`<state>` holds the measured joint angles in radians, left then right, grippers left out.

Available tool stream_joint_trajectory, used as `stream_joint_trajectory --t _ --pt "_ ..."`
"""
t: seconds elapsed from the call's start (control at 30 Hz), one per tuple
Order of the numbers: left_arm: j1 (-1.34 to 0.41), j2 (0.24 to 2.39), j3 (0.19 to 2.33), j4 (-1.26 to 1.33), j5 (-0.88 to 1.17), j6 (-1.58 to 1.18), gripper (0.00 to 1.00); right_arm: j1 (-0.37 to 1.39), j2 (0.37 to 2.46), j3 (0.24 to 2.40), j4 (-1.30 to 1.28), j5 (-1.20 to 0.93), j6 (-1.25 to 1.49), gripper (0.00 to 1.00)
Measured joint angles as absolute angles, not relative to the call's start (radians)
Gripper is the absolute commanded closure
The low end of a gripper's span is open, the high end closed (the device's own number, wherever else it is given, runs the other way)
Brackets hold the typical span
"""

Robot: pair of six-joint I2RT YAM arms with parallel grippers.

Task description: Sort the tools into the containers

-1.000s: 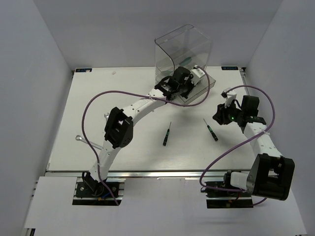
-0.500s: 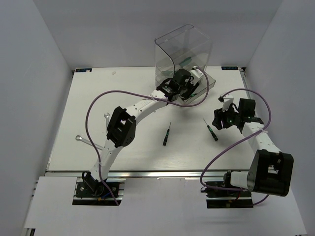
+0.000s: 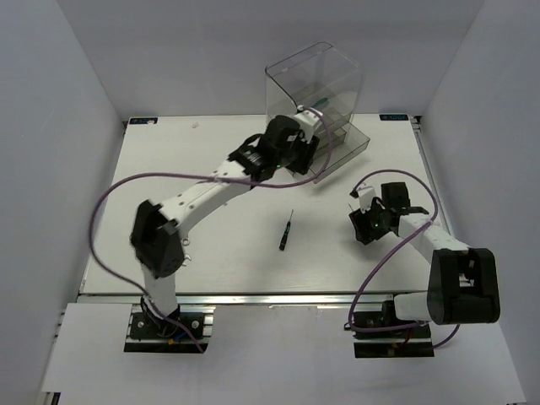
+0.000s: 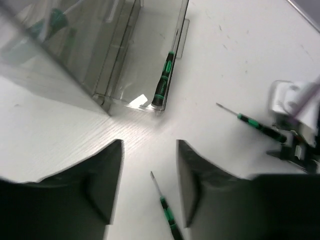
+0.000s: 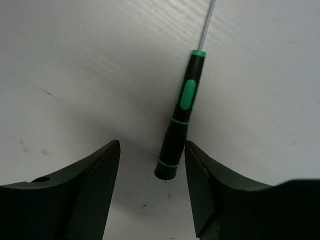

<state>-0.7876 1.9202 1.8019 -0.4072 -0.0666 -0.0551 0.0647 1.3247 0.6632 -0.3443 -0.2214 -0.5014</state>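
Right wrist view is showing you a screwdriver (image 5: 180,122) lying flat on the white surface (image 5: 75,60), near the middle of the picture. Its handle end is sitting between the fingers of your right gripper (image 5: 151,147), which is standing wide and holding nothing. You are lining up a pick, I judge. The handle is lying closer to one finger, so centre it, then close on the thick black part, not the thin shaft. It is looking round and smooth with green bands, so it may roll.

Your left gripper (image 4: 149,150) is hanging part-open and empty before the open drawer (image 4: 145,40) of the clear smoky plastic drawer unit (image 3: 316,84) at the far edge, where a second screwdriver (image 4: 163,80) is lying.
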Motion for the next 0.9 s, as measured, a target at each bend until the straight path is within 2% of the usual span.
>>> stream_joint_trajectory --t 0.03,0.07,0.1,0.2,0.27,0.37,0.4,0.47,0.5,0.57,0.6,0.63,0.9 --pt "-0.788 1.842 1.734 -0.411 -0.068 -0.075 0.32 0.081 1.335 0.657 -0.342 -0.208 -0.497 0.42" --pt "-0.788 1.771 1.667 -0.402 -0.072 -0.096 0.2 0.097 1.349 0.653 -0.341 -0.189 -0.491 0.43" --pt "-0.788 1.695 1.591 -0.391 -0.081 -0.121 0.15 0.109 1.365 0.651 -0.338 -0.175 -0.478 0.46" --pt "-0.788 1.512 1.382 -0.357 -0.117 -0.192 0.07 0.12 1.403 0.665 -0.305 -0.146 -0.447 0.48" --pt "-0.788 1.443 1.281 -0.345 -0.14 -0.237 0.06 0.12 1.422 0.679 -0.285 -0.133 -0.428 0.48" --pt "-0.787 1.409 1.171 -0.326 -0.156 -0.295 0.07 0.12 1.437 0.686 -0.261 -0.124 -0.415 0.54" --pt "-0.788 1.413 1.149 -0.325 -0.157 -0.311 0.08 0.12 1.439 0.687 -0.258 -0.124 -0.411 0.62" --pt "-0.788 1.434 1.12 -0.328 -0.149 -0.343 0.13 0.121 1.448 0.694 -0.257 -0.126 -0.407 0.71" --pt "-0.788 1.446 1.113 -0.328 -0.144 -0.352 0.14 0.121 1.456 0.7 -0.257 -0.127 -0.403 0.8" --pt "-0.787 1.476 1.1 -0.328 -0.122 -0.369 0.14 0.121 1.47 0.714 -0.257 -0.132 -0.402 0.89" --pt "-0.788 1.492 1.096 -0.328 -0.111 -0.373 0.13 0.121 1.475 0.72 -0.262 -0.133 -0.398 0.98" --pt "-0.788 1.51 1.093 -0.328 -0.098 -0.377 0.12 0.121 1.479 0.724 -0.264 -0.135 -0.399 1.0" --pt "-0.788 1.651 1.093 -0.366 0.004 -0.345 0.09 0.119 1.481 0.833 -0.443 -0.261 -0.398 1.0"
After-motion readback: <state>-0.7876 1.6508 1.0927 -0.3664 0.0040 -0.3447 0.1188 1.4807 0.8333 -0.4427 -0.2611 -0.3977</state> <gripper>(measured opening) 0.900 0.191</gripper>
